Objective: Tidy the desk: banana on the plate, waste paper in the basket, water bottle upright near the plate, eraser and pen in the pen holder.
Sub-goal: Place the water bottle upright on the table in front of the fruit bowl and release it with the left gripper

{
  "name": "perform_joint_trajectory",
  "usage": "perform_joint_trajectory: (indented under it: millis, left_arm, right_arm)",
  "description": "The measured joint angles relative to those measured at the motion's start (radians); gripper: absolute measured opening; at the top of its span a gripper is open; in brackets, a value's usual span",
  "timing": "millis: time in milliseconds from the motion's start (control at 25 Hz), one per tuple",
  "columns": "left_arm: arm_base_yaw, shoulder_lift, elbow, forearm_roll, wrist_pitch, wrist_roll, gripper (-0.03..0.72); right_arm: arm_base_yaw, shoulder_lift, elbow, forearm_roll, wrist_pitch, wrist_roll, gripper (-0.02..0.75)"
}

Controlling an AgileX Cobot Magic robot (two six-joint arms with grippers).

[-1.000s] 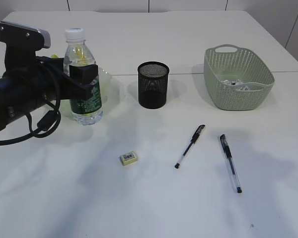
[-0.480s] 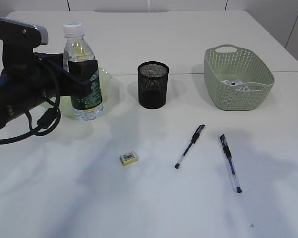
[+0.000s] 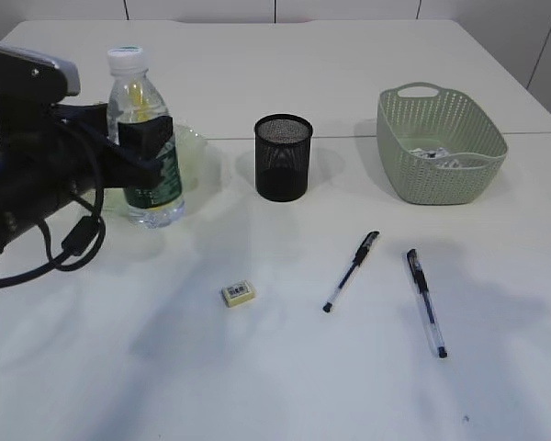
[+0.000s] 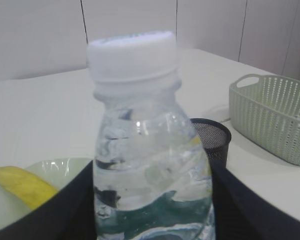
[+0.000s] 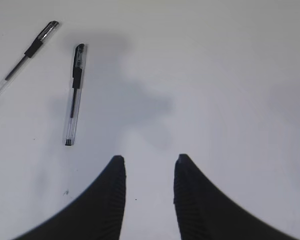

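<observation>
left end effector point(image 3: 142, 147): bottle point(image 3: 145, 138) is gripped upright, at plate point(image 3: 195, 147) edge, left of holder point(image 3: 283, 157) | right end effector point(image 5: 149, 165): parted narrowly, nothing held, above worktop point(image 3: 285, 377) | banana point(image 4: 22, 184): on plate | eraser point(image 3: 238, 293), pens point(image 3: 351, 271) point(image 3: 426, 301): lying in front of holder | basket point(image 3: 439, 142): right of holder, paper point(image 3: 441, 157) seen inside
</observation>
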Motion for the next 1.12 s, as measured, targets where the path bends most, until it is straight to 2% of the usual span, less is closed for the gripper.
perform_joint_trajectory:
  millis: [120, 240, 760, 1120]
  left_arm:
    - [0.000, 0.017, 0.066, -0.007, -0.146, 0.008, 0.415]
    - [0.000, 0.045, 0.115, -0.023, -0.216, 0.019, 0.415]
    - [0.000, 0.108, 0.135, -0.038, -0.224, 0.113, 0.415]
    - [0.000, 0.136, 0.135, -0.123, -0.224, 0.134, 0.415]
  right_arm:
    - [0.000, 0.000, 0.000, 0.000, 0.000, 0.000, 0.251]
    - [0.000, 0.000, 0.000, 0.000, 0.000, 0.000, 0.251]
    - [0.000, 0.000, 0.000, -0.002, -0.015, 0.000, 0.251]
    - [0.000, 0.000, 0.000, -0.004, -0.032, 0.000, 0.251]
